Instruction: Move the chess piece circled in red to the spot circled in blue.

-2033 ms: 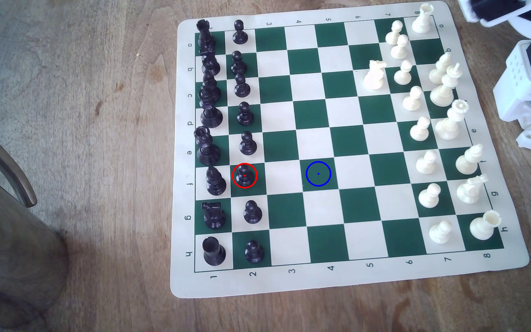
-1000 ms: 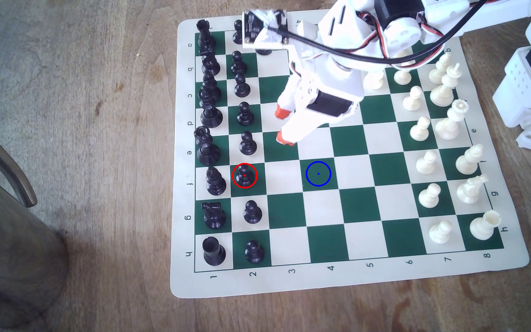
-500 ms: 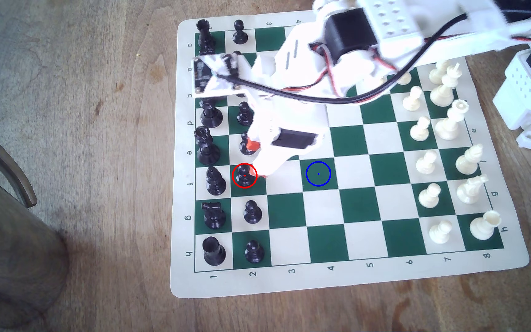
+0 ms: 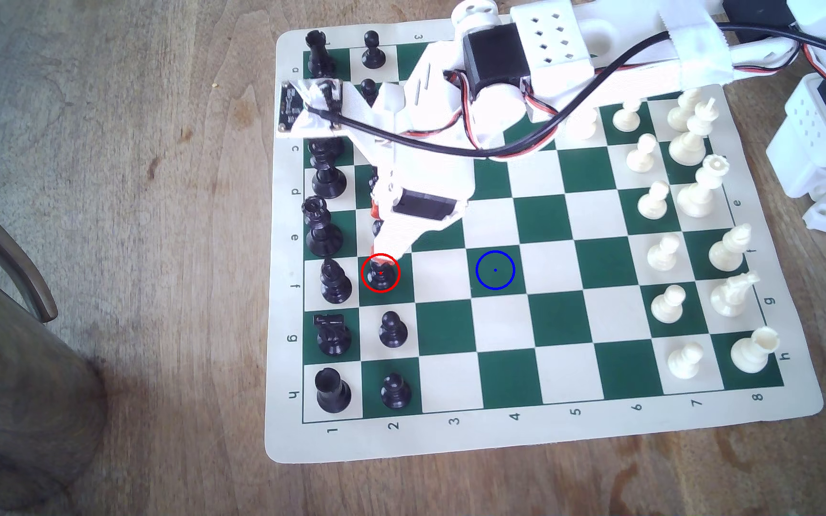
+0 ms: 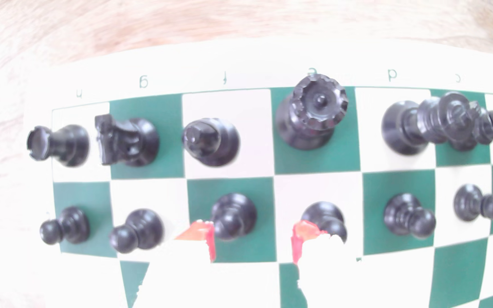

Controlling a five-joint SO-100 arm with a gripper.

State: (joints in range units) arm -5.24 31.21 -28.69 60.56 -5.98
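- Ringed in red: small glossy black pawn with ball head and flared base [image 4: 380, 276], upright on dark green square f2, in the second column from the black-side edge of the green-and-cream roll-up chess mat [image 4: 550, 436] on the wooden counter [image 4: 153, 248].
- Ringed in blue with a centre dot: target dark green square [image 4: 495, 270], same row f, at column 4, bare and well apart from any piece.
- White pincer with orange tips [image 4: 379, 233] low over column 2, released and grasping nothing; in the wrist view [image 5: 252, 237] one orange fingertip [image 5: 202, 234] just beside the pawn [image 5: 233, 216], the other [image 5: 304, 234] in front of the neighbouring black pawn on e2 [image 5: 325, 219].
- Judged step: closing in for the grasp; pawn only partly inside the gap, off-centre toward one finger.
- To do well: shift sideways along column 2 toward the mat's h-row edge until the ball head sits midway between the tips, then advance a little so the pads meet the neck below the head.
- Keep the e2-side finger between the two pawns, touching neither base before closing.
- Mind the taller black bishop [image 4: 335, 284] on f1, just beyond the pawn toward the black-side edge; stop short of it.
- Close gently, lift straight up clear of neighbouring heads, then carry along row f toward the white side.
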